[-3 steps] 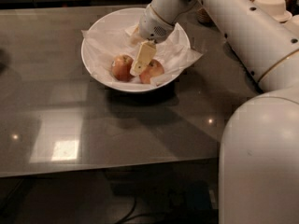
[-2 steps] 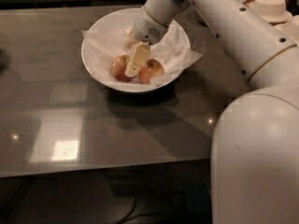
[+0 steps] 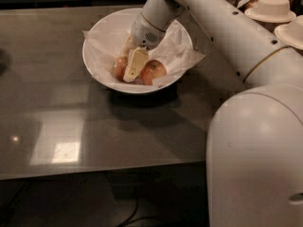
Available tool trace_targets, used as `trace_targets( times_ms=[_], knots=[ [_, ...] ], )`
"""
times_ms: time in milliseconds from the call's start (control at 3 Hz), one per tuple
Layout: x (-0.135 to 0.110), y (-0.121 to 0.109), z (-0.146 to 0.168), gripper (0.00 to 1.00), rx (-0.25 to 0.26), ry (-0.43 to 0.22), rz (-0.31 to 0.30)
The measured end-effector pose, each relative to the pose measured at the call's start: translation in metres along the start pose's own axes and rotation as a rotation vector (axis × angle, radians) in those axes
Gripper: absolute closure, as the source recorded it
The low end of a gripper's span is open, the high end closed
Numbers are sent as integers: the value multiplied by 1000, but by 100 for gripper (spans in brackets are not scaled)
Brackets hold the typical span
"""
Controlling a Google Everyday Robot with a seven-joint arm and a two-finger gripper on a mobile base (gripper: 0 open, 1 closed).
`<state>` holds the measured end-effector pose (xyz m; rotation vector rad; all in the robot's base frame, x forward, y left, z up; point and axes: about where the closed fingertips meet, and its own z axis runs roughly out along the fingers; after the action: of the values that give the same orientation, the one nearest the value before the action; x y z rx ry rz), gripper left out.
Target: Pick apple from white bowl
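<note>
The white bowl (image 3: 94, 56), wide and lined with crumpled white paper, stands at the back middle of the dark table. Two apples lie in it near the front. The darker red-brown apple (image 3: 119, 68) is on the left, partly hidden by my gripper. A paler apple with a yellow patch (image 3: 154, 71) is on the right. My gripper (image 3: 134, 66) reaches down into the bowl from the upper right. Its cream tip sits between the two apples, against the right side of the darker apple.
Stacked beige disposable bowls (image 3: 271, 7) and another one (image 3: 291, 33) stand at the back right. My white arm (image 3: 222, 27) spans from the bowl to the right, and its large body (image 3: 255, 155) fills the lower right. The table's front edge (image 3: 94, 169) runs below.
My gripper has shifted a little to the left inside the bowl, towards the darker apple. Neither apple has moved.
</note>
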<state>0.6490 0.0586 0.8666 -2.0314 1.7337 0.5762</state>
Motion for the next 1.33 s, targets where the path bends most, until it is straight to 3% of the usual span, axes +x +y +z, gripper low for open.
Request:
trace_targets(
  times_ms=[667,1333],
  knots=[
    [3,-2,9,32,-16,-5,13],
    [3,-2,9,75,-16,-6,13]
  ],
)
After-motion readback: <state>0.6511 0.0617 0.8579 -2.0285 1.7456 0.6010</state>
